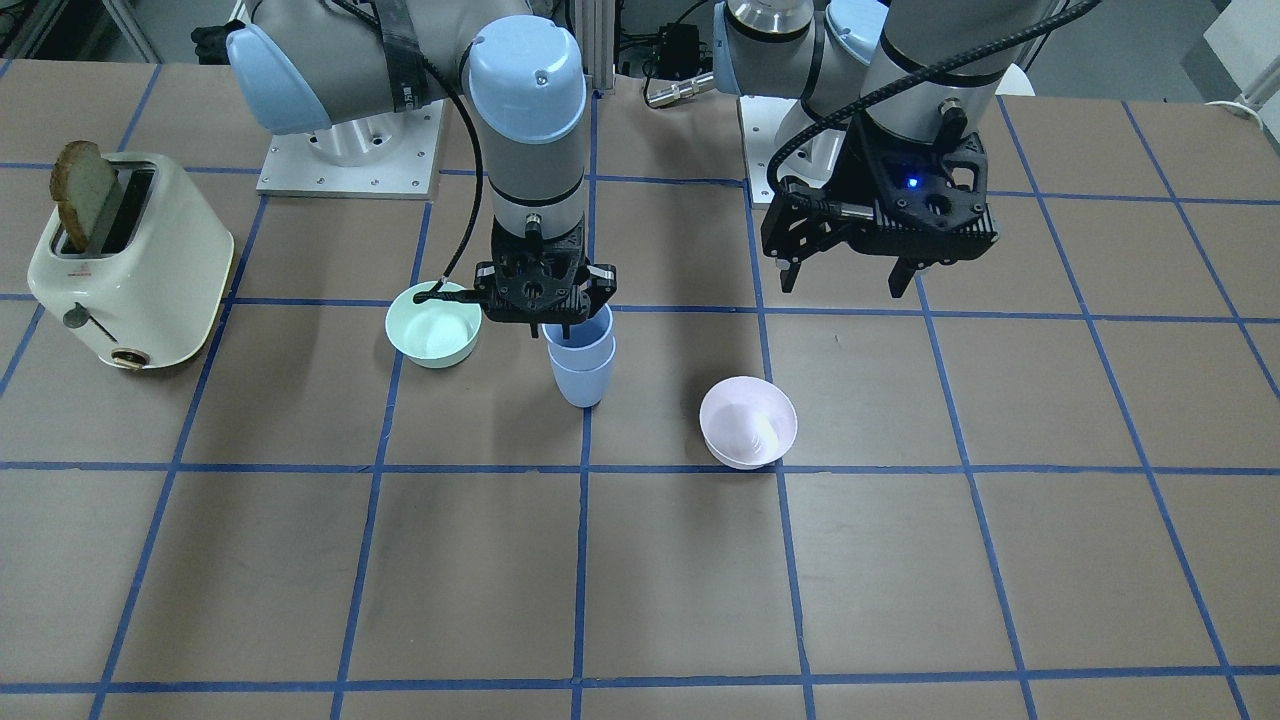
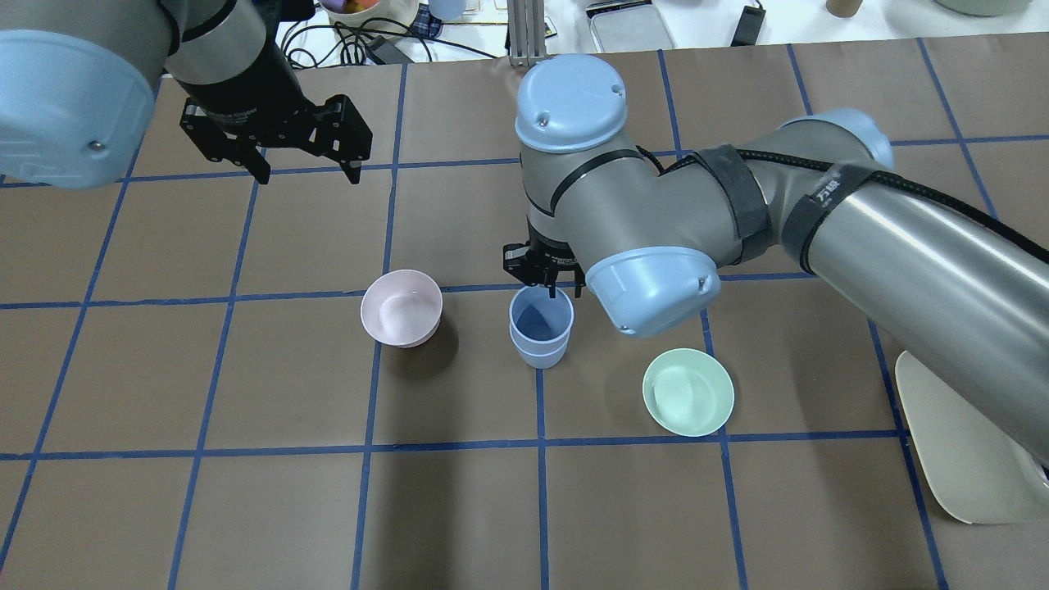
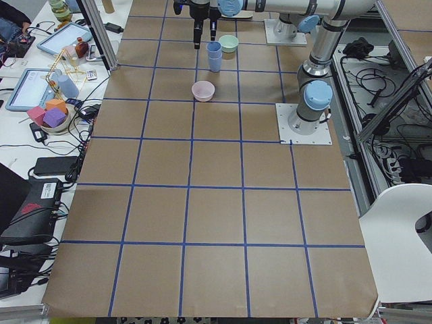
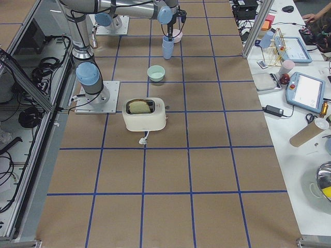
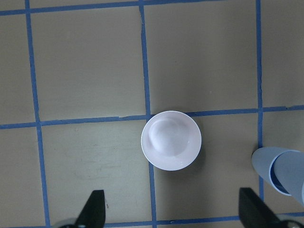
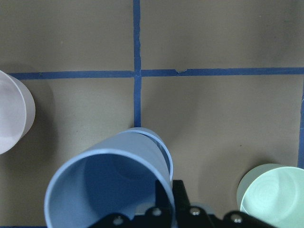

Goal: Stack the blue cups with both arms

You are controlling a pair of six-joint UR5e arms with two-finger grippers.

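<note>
Two blue cups stand nested near the table's middle, the upper cup inside the lower cup. They also show in the overhead view and the left wrist view. My right gripper reaches straight down and is opening around the upper cup's rim, one finger inside and one outside; the lower cup's rim peeks out behind. My left gripper is open and empty, held high above the table, off to the side of the stack.
A pale pink bowl sits below the left gripper. A mint-green bowl sits close beside the stack on the other side. A cream toaster with a bread slice stands at the table's end.
</note>
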